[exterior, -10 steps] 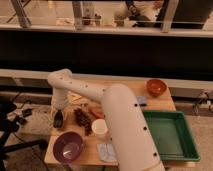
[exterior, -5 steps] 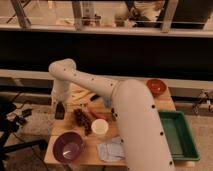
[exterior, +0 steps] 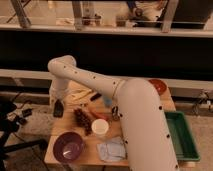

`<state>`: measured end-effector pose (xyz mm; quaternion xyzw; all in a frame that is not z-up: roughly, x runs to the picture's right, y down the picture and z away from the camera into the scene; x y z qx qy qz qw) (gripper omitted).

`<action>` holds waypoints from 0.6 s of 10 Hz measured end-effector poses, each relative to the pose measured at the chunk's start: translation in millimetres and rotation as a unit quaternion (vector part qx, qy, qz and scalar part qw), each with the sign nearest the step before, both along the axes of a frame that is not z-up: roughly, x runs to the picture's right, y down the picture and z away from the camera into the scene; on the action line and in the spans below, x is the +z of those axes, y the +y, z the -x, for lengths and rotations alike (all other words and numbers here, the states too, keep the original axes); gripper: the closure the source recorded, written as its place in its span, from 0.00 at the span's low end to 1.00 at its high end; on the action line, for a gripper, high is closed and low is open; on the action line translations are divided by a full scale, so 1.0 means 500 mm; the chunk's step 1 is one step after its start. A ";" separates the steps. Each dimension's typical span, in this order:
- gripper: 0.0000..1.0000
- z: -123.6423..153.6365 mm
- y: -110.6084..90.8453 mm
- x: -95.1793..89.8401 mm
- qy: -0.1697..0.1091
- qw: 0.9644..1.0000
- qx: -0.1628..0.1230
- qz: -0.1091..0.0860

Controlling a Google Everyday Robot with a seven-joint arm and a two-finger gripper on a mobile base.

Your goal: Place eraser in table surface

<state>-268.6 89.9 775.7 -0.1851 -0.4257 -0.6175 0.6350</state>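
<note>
Hanging at the left edge of the table surface (exterior: 165, 102), the gripper (exterior: 58, 111) is seen closed — what, if anything, it holds cannot be made out. A purple bowl (exterior: 68, 146) sits below it, nearer the camera.

The white arm (exterior: 100, 82) is seen filling the right half of the view — its thick lower segment rises from the bottom edge and narrows toward a rounded elbow at the upper left. From that elbow the forearm is turned straight down along the left side. The gripper (exterior: 58, 109) is carried at the forearm's lower end, pointed downward, low at the left. Its fingers are closed — what, if anything, is pinched between them cannot be made out.
</note>
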 end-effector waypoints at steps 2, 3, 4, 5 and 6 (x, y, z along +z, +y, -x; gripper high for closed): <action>0.87 0.016 0.026 0.010 -0.008 1.000 -0.005 0.014; 0.87 0.019 0.043 0.021 -0.008 1.000 -0.009 0.023; 0.87 0.018 0.058 0.032 -0.007 0.999 -0.012 0.032; 0.87 0.016 0.079 0.047 -0.004 0.999 -0.016 0.044; 0.87 0.017 0.090 0.052 -0.003 0.999 -0.019 0.051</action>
